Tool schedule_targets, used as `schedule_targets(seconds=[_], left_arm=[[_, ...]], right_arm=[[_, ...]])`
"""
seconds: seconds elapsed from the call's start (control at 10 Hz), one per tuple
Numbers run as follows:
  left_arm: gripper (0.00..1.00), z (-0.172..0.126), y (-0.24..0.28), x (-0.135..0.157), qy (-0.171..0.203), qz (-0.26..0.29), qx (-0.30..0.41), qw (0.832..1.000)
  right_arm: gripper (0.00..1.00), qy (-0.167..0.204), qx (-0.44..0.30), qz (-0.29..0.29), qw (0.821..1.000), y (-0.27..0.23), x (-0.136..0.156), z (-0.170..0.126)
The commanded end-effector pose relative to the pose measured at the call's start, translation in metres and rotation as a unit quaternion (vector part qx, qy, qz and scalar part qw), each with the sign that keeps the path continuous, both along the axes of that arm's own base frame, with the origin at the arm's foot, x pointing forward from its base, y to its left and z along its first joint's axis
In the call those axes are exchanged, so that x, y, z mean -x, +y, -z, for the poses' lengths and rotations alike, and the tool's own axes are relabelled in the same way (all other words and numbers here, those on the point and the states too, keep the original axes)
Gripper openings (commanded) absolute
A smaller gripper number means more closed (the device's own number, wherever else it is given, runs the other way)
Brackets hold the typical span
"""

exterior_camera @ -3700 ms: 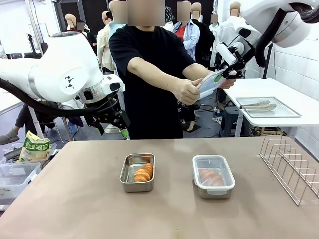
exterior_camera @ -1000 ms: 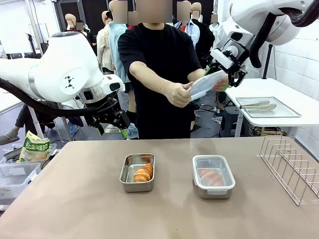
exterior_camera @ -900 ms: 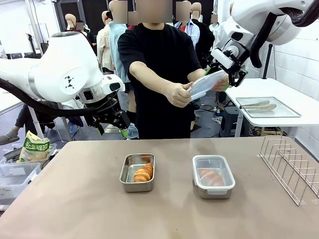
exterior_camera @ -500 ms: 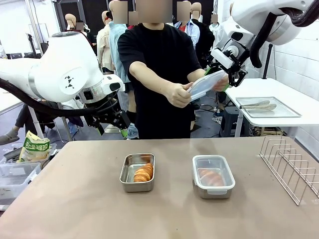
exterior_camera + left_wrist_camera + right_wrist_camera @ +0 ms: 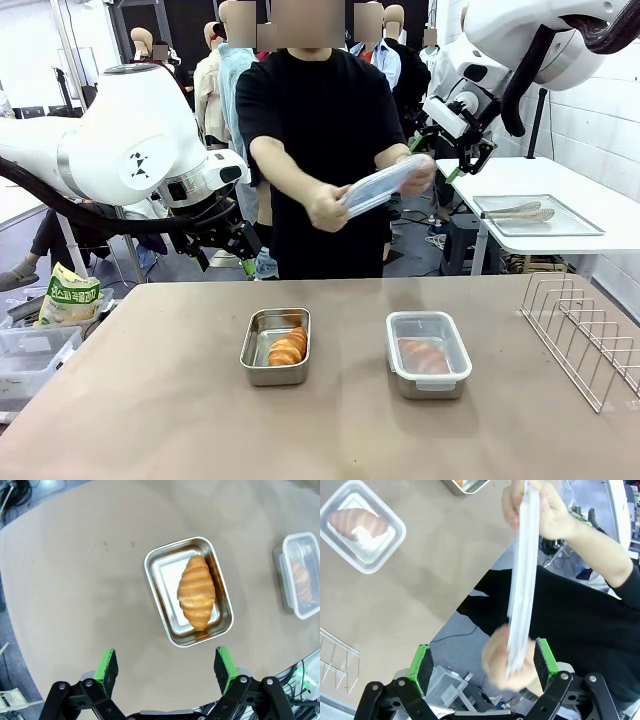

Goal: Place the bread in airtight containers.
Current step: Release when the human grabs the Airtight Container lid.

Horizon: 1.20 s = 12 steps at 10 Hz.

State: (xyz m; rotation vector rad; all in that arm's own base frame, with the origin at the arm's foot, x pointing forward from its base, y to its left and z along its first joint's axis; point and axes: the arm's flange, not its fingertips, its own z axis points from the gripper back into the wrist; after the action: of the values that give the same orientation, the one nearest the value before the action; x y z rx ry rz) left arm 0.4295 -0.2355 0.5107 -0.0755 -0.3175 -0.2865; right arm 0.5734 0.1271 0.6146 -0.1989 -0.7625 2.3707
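An open steel airtight container [image 5: 256, 358] holds one golden bread roll [image 5: 288, 347] near the table's middle. To its right, a second container [image 5: 428, 380] carries a clear lid, with bread [image 5: 423, 355] showing through. The person holds another clear lid [image 5: 378, 187] in both hands, in the air past the table's far edge. My left gripper [image 5: 240, 255] hangs open high over the open container [image 5: 157, 575] and its bread [image 5: 197, 591]. My right gripper [image 5: 462, 158] stands open, up right of the lid [image 5: 522, 575], which shows edge-on between its fingers [image 5: 422, 666].
A wire rack [image 5: 585, 335] stands at the table's right edge. A steel tray with tongs [image 5: 535, 213] lies on a white side table behind it. A snack bag [image 5: 68, 295] and plastic bins [image 5: 30, 355] sit off the table's left side.
The person has drawn the clear lid away from my right gripper, leftward and slightly down. Both arms have stayed where they were.
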Motion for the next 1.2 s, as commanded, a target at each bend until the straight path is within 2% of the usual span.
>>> schedule_targets(seconds=[0.0, 1.1], left_arm=[[1.00, -0.0005, 0.0014, 0.0000, 0.000, -0.004, 0.002, 1.000], [1.00, -0.0005, 0.0014, 0.0000, 0.000, -0.004, 0.002, 1.000]], right_arm=[[1.00, 0.000, -0.009, 0.002, 1.000, -0.0005, 0.0045, 0.0047], [1.00, 0.000, -0.009, 0.002, 1.000, -0.0005, 0.0045, 0.0047]])
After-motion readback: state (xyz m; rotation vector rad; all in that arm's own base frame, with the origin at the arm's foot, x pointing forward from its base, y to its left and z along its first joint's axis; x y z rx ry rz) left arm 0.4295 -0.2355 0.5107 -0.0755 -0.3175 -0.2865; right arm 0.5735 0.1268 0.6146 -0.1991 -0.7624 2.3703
